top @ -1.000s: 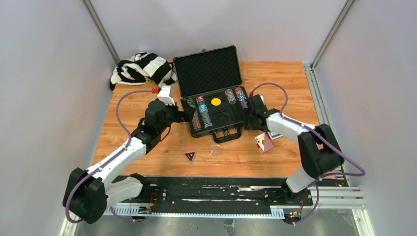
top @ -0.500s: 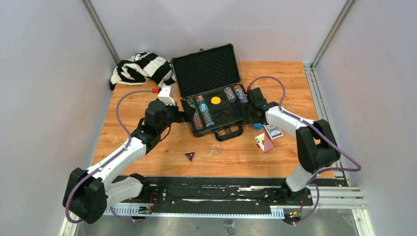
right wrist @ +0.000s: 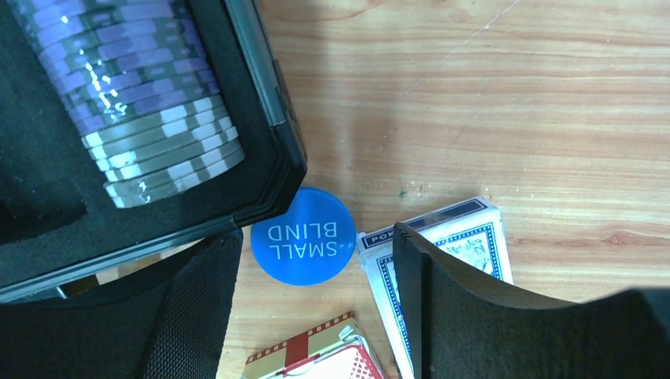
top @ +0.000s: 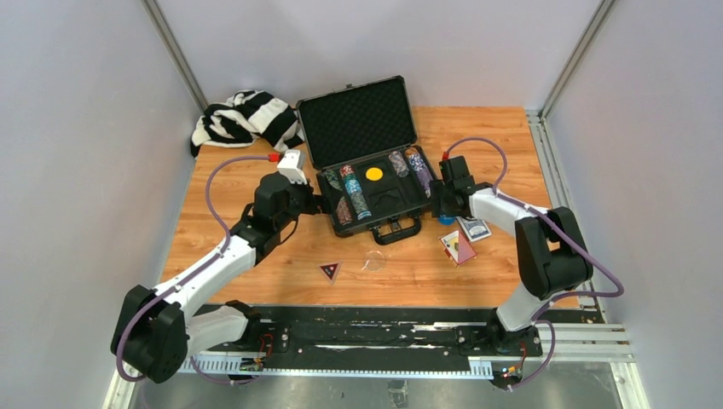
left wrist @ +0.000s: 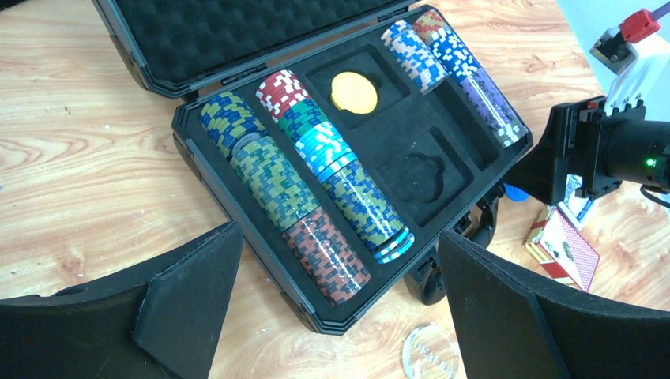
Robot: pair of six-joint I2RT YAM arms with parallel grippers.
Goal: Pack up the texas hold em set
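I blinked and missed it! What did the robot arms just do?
The right arm drew back from the purple-and-white poker chip row in the black foam-lined case, jaws opening wider, and now hangs over the blue round plastic disc. The left arm hardly moved.

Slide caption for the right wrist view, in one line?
Open right tool frames the blue SMALL BLIND disc lying on the table beside the case corner and a blue-backed deck.

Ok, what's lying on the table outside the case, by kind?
Card decks: 2, blue-backed deck and red deck
Round discs: 2, blue disc and clear disc
Triangular marker: 1
Striped cloth: 1
Total: 6
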